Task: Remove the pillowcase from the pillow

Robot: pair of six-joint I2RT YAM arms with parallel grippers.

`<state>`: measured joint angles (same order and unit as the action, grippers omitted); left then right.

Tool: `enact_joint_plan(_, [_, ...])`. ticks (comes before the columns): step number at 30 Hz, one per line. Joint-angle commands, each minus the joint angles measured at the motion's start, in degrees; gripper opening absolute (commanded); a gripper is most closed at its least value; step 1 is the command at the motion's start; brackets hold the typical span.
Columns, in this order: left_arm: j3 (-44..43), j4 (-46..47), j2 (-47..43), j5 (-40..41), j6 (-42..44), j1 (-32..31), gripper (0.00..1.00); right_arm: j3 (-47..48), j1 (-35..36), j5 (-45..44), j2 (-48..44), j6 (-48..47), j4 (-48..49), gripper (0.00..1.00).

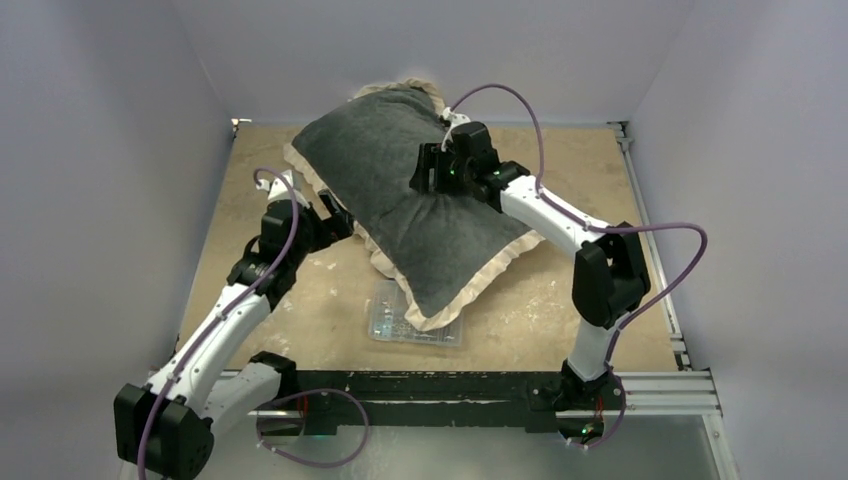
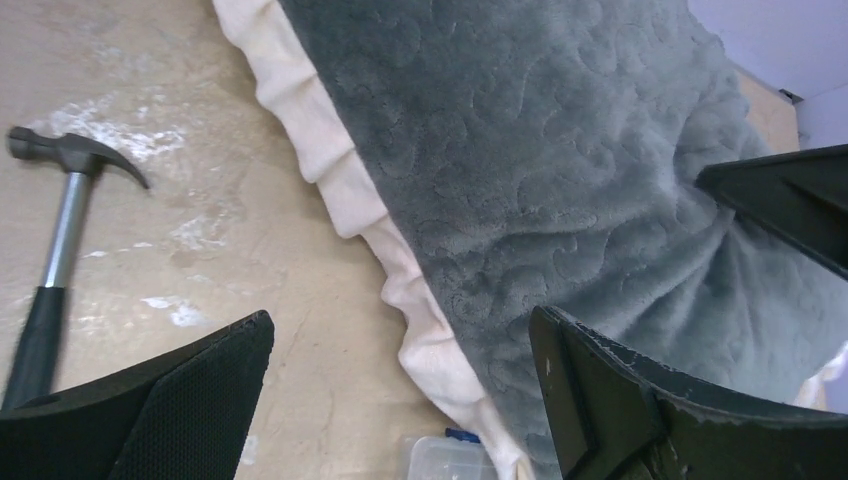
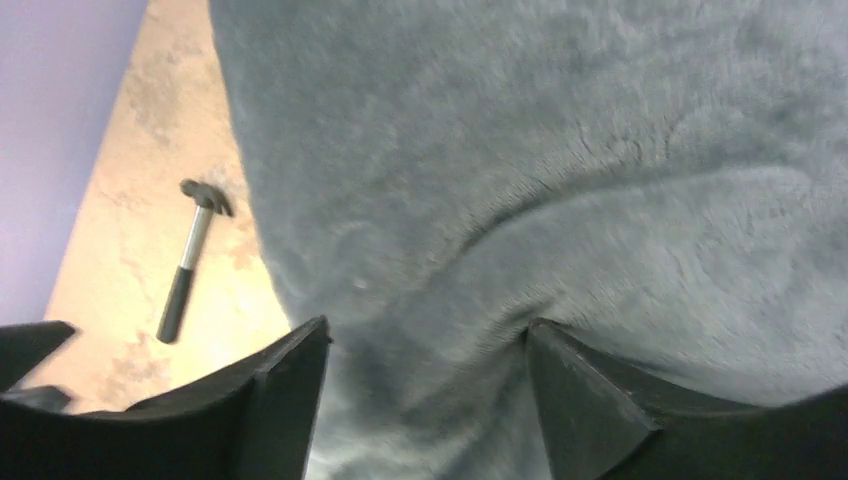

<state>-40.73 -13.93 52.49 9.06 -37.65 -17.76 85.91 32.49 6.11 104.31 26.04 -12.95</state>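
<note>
The pillowcase (image 1: 395, 190) lies dark grey plush face up, stuffed full, tilted across the table's middle. Its cream frill (image 1: 490, 275) runs round the edge. The pillow itself is hidden inside the case. My right gripper (image 1: 432, 170) stands open on top of the grey face, both fingertips pressed into the plush (image 3: 560, 170), which bulges between them (image 3: 425, 335). My left gripper (image 1: 335, 218) is open at the case's left edge. In its wrist view the gripper (image 2: 400, 320) straddles the frill (image 2: 330, 170), one finger over bare table and the other over the grey plush (image 2: 540, 150).
A hammer (image 2: 55, 240) with a black handle lies on the table left of the pillowcase, also in the right wrist view (image 3: 188, 262). A clear plastic box (image 1: 415, 322) sits partly under the near frill. Grey walls close in the tan tabletop (image 1: 560, 300).
</note>
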Motion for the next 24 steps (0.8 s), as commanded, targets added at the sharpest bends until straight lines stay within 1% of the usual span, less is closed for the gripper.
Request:
enact_joint_plan(1, [-3.92,5.34,5.33,-4.03,-3.41,-0.17,0.99,8.4,-1.68,-2.93,-4.85,-5.28,-0.33,0.84])
enact_joint_plan(3, [-5.02,5.77,8.22,-5.61,-4.79,-0.17,0.99,9.77,-5.73,-3.31,-4.97,-5.56,-0.24,0.9])
enact_joint_plan(6, [-5.41,8.04,11.71,-9.31,-8.14,-0.17,0.99,9.62,-13.5,-1.23,-4.99,-6.12,1.83,0.98])
enact_joint_plan(9, [-6.03,10.5,14.47,-12.71,-10.91,-0.08,0.99,8.1,-19.33,3.95,-3.97,-7.89,5.28,0.99])
enact_joint_plan(12, [-7.98,11.04,16.58,-12.92,-11.59,-0.01,0.99,6.2,-24.49,10.77,-1.09,-8.55,8.59,0.99])
enact_joint_plan(14, [-9.55,10.91,17.74,-12.23,-11.53,0.08,0.99,5.18,-26.15,14.94,2.27,-8.64,10.58,0.99])
enact_joint_plan(16, [-11.17,10.78,19.02,-11.97,-11.5,0.18,0.99,6.0,-26.46,17.22,5.8,-9.09,10.84,0.99])
enact_joint_plan(20, [-13.53,11.15,23.24,-12.03,-11.9,0.27,0.99,3.24,-26.48,26.39,10.26,-7.45,17.1,0.99])
enact_joint_plan(24, [-15.0,12.43,27.62,-13.2,-12.74,0.27,0.98,1.59,-26.34,31.06,14.48,-7.38,20.08,0.99])
